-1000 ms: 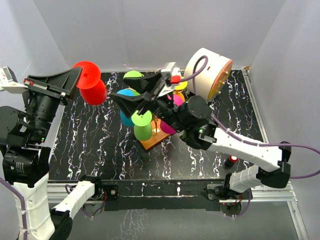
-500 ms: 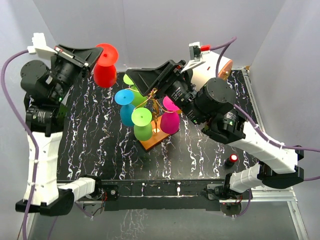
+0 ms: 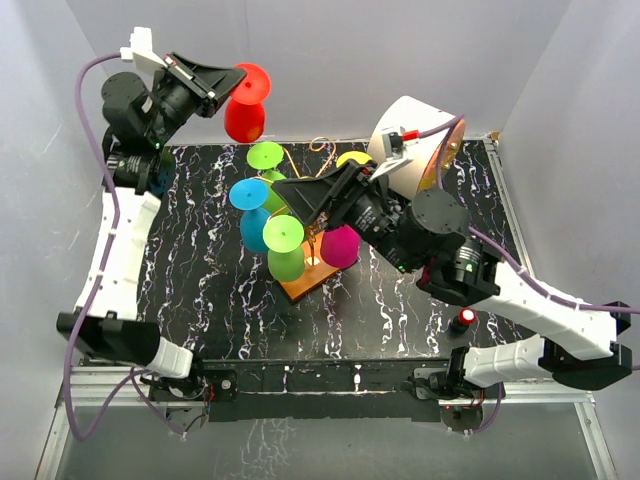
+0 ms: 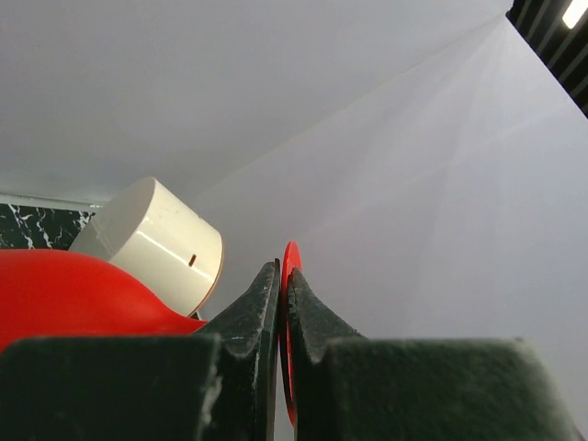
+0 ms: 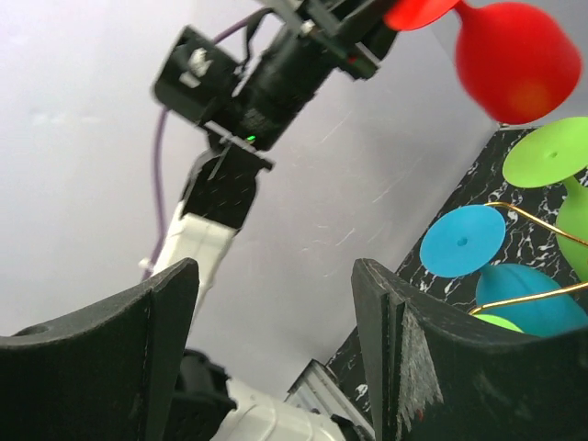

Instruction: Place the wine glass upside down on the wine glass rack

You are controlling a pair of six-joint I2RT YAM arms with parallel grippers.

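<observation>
Down and back went my left arm over the last second, carrying the red wine glass (image 3: 243, 118) from off to the rack's left to high behind the wine glass rack (image 3: 306, 281), while my right hand (image 5: 276, 285) came down close over the rack and hangs there spread wide, holding nothing. My left hand (image 3: 235, 78) is clenched on the thin rim of the glass's foot only. The long axis, foot to bowl, runs crosswise to my fingers (image 4: 257, 317), with the bowl end toward the rack and the foot away from it. It looks tilted, not plumb, and I cannot see the mouth. With so slight a hold, I judge the glass could pivot or slip as I lower it. The rack is crowded too: the lime green glass (image 3: 285, 250) and the blue glass (image 3: 248, 194) hang on its near-left side, so a careless descent could knock them or meet my right hand.
</observation>
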